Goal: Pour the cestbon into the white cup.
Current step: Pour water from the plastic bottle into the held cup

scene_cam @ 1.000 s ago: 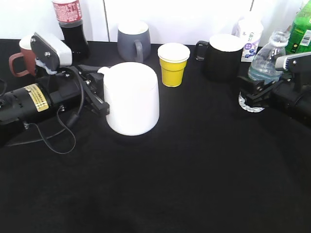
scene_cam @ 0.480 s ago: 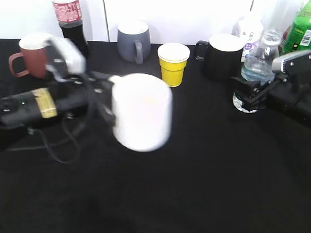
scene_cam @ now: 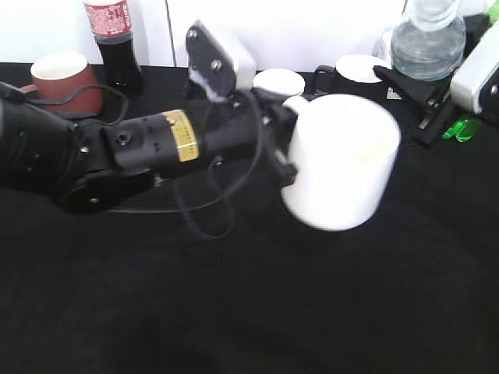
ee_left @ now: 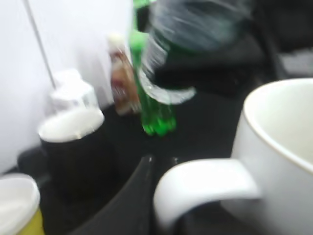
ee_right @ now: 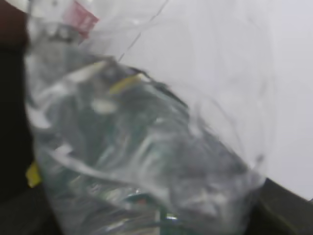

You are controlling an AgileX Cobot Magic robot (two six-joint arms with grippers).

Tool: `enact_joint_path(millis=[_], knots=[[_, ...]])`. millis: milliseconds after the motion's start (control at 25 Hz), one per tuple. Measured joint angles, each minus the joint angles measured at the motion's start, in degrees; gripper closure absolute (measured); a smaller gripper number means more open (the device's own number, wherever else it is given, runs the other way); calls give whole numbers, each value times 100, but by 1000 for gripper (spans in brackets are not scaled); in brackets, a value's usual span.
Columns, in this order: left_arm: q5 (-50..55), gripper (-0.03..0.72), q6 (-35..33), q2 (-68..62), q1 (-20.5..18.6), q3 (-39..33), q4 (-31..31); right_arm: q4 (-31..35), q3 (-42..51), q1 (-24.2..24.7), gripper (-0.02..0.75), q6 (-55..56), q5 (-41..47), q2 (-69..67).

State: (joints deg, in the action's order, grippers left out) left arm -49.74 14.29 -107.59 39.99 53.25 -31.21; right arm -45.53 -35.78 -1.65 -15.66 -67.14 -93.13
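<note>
The left gripper (scene_cam: 282,148) is pinching the white cup (scene_cam: 339,160) by its handle, lifted near the table's back right corner, while the right gripper (scene_cam: 421,89) is clamping the water bottle (scene_cam: 425,39) above it, apparently lining up; next likely needs tipping over the cup.

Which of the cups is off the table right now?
The white cup, the largest one, held up by its handle in the left gripper. The brown mug and black mug stand on the table.
</note>
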Motion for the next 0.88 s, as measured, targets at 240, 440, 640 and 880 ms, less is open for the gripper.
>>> enact_joint_path(millis=[240,440,640,880], knots=[[0,635,2,-7,171,5,109,-36,-4,0,246,-1611,-5,197],[-98,635,132,-7,171,5,119,-36,-4,0,246,-2628,-12,197],[-112,635,137,-7,171,5,119,-36,-4,0,246,-3639,-12,197],[-28,636,151,-7,171,5,119,18,-4,0,246,-4033,-17,201]])
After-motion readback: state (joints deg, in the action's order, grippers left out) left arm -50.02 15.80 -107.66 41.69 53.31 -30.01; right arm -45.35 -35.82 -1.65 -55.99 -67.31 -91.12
